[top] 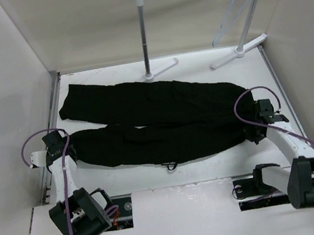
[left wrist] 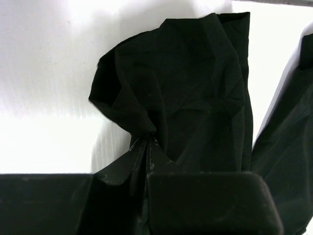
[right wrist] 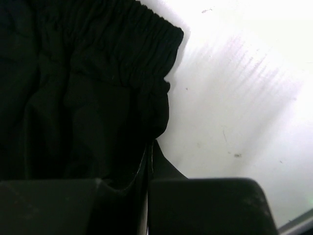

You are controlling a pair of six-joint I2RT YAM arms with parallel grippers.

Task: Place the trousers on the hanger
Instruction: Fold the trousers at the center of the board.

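The black trousers (top: 163,122) lie flat across the white table, legs to the left and waist to the right. My left gripper (top: 73,155) is shut on the hem end of the near leg; in the left wrist view the gripper (left wrist: 146,140) pinches a bunched fold of the trousers (left wrist: 195,88). My right gripper (top: 254,131) is shut on the near waist corner; in the right wrist view the gripper (right wrist: 152,145) pinches the trousers (right wrist: 88,98) just below the gathered elastic waistband (right wrist: 146,34). The pale hanger (top: 235,14) hangs from the rack's bar at the back right.
A white tube garment rack (top: 144,36) stands at the table's back edge, its feet (top: 163,69) just behind the trousers. Pale walls close in the left, back and right sides. A drawstring end (top: 170,165) pokes out at the trousers' near edge.
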